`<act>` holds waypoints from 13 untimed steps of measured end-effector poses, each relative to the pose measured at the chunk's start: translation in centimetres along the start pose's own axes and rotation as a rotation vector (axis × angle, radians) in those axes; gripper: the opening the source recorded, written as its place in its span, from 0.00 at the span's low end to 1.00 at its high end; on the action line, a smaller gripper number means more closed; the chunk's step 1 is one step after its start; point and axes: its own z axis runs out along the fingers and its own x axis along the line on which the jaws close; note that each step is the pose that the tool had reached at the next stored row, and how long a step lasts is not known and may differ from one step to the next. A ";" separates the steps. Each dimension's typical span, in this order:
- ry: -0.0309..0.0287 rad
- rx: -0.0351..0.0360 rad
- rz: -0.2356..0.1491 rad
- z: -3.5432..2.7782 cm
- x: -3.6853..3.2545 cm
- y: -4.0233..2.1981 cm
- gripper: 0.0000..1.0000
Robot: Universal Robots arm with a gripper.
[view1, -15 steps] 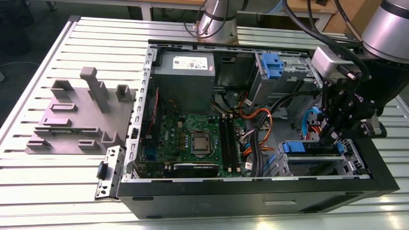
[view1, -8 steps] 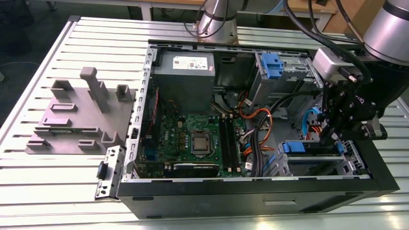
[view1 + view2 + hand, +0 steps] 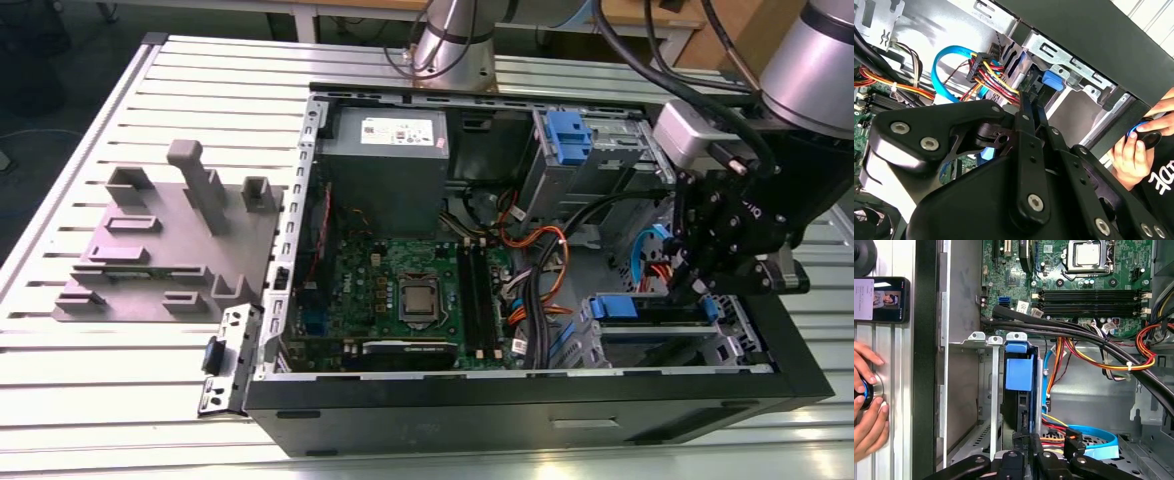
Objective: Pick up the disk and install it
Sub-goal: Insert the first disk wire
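Observation:
The disk stands on edge in the drive cage at the case's corner. Its blue bracket is level with the cage's metal rails. In the exterior view that bracket shows at the lower right of the open computer case. My gripper hangs over the cage's end, by the red-yellow power plug and blue data cable. In the second wrist view its two thin fingers lie almost together, pointing along the disk toward the blue tab. They hold a thin object between them.
A grey power supply box and a blue latch sit at the case's back. Cable bundles cross beside the cage. A person's hands hold a round device on the table outside the case, near a phone. A grey fixture stands at the exterior view's left.

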 end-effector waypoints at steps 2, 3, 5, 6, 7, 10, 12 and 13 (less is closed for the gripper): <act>-0.0014 0.0001 0.000 0.04 0.00 0.00 0.17; -0.0026 0.0001 0.000 0.06 0.00 0.00 0.17; -0.0070 0.0001 0.000 0.09 0.01 0.00 0.17; -0.0100 0.0001 0.000 0.11 0.01 0.00 0.17; -0.0128 0.0002 0.000 0.12 0.01 0.00 0.17; -0.0176 0.0002 0.000 0.18 0.07 0.01 0.17; -0.0182 0.0002 0.000 0.23 0.17 0.01 0.17; -0.0183 0.0002 0.000 0.28 0.23 0.01 0.17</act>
